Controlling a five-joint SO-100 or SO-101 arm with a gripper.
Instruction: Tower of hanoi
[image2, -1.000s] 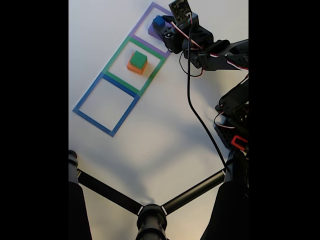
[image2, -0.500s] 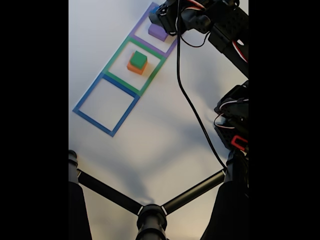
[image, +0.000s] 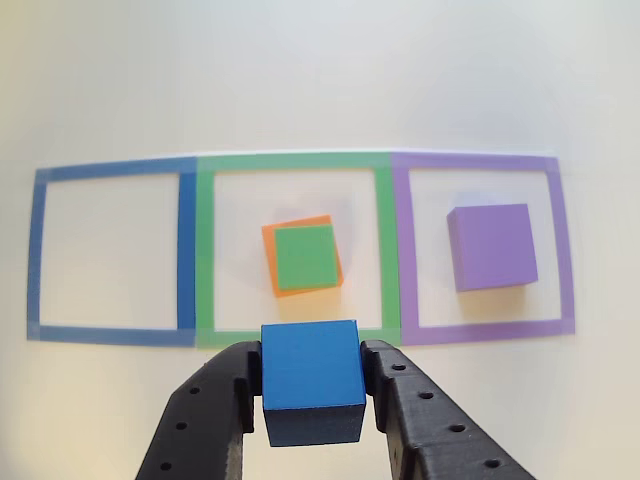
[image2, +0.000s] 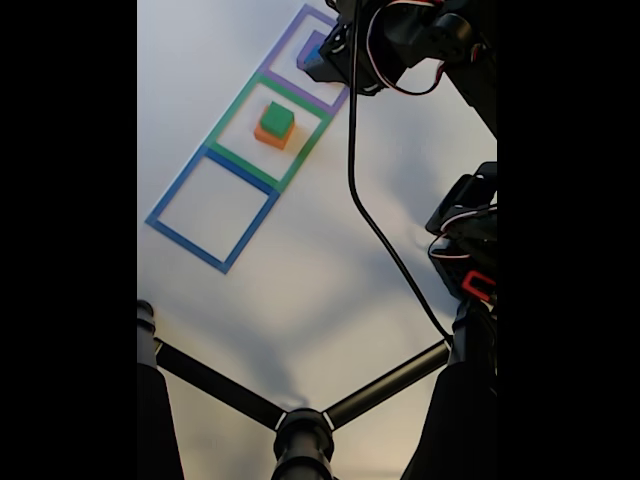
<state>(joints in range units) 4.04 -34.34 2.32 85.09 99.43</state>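
We have the gripper (image: 311, 400) clamped on the blue cube (image: 311, 388), one jaw pressed on each side face, so we judge it lifted clear for its next Hanoi move. Taking the green square (image: 292, 245) as landmark, the cube hangs just before its near edge in the other view, the green cube (image: 304, 256) sits on the orange one (image: 270, 262) inside it, and the purple cube (image: 490, 246) lies in the purple square (image: 478, 245) beside it. In the fixed view the arm (image2: 430, 40) reaches in from the top right, wrist bent down over the purple end.

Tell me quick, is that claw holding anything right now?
Gripper: closed on the blue cube, held up off the table.
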